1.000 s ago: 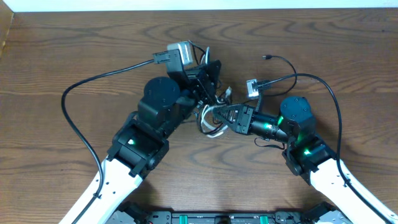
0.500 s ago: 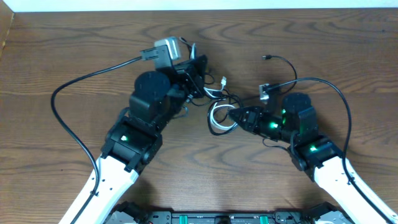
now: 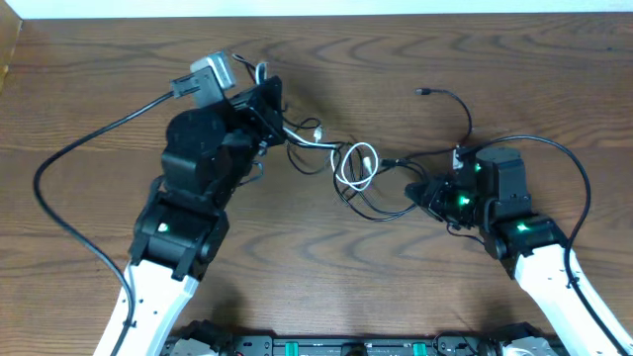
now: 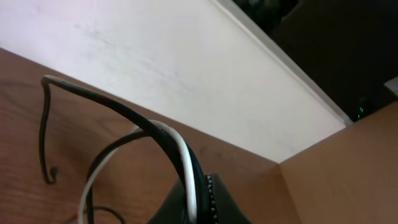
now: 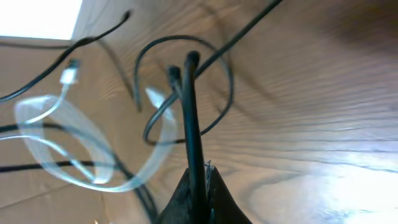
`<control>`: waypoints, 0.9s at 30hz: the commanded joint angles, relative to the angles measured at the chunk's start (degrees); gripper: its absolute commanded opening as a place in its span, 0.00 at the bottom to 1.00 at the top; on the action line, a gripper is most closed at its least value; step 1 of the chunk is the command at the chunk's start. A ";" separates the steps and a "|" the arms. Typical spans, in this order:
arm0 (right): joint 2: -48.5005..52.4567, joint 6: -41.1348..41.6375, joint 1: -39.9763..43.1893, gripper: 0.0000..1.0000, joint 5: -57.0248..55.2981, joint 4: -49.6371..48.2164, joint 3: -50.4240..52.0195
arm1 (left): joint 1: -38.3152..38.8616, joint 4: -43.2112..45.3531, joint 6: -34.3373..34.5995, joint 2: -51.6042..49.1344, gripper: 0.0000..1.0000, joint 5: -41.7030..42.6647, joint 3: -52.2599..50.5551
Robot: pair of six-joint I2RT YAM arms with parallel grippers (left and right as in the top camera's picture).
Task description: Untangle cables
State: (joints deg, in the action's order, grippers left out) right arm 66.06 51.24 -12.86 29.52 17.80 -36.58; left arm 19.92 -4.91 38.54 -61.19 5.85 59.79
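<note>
Overhead shows left gripper [image 3: 275, 127] and right gripper [image 3: 415, 189] pinched tight on cables [image 3: 358, 164], now pulled apart, stretching the centre tangle looser.

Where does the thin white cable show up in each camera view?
Overhead: thin white cable loops mid-table, centre frame.
Left wrist: the cable arches down into the shut left gripper, bottom centre.
Right wrist: its blurred loop lies left of the black cable in the shut right gripper.
Shared landmark: brown wood-grain tabletop.

Cables [image 3: 358, 170] span left end effector [image 3: 280, 138] to right end effector [image 3: 415, 190] — looped midway.
</note>
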 commanded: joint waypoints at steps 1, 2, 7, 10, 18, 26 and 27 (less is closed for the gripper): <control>-0.04 -2.67 1.73 0.01 -2.43 1.55 -0.37 | -2.01 -0.55 -1.38 2.08 0.08 -0.52 0.17; -0.04 -3.17 1.92 0.01 -2.64 1.79 -0.37 | -2.32 -0.90 -1.36 2.19 0.08 -0.55 0.17; -0.04 -3.34 2.05 0.70 -3.08 2.43 -0.37 | -3.15 -1.42 0.59 2.75 0.07 -0.50 0.17; -0.04 -3.48 2.05 0.92 -3.08 2.43 -0.37 | -3.15 -1.46 0.61 2.91 0.07 -0.48 0.17; -0.04 -4.85 2.05 0.99 -3.19 2.36 -0.37 | -3.15 -1.46 0.57 2.91 0.07 0.63 0.17; -0.04 -6.47 2.05 0.99 -3.96 2.40 -0.37 | -3.15 -1.46 -3.10 2.89 0.08 2.73 0.17; -0.04 -6.78 2.05 0.99 -3.96 2.40 -0.37 | -3.15 -1.46 -4.24 2.89 0.08 2.73 0.17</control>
State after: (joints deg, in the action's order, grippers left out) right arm 66.06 46.39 -11.05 26.15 20.10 -36.60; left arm 17.02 -6.66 38.33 -59.35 7.64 59.79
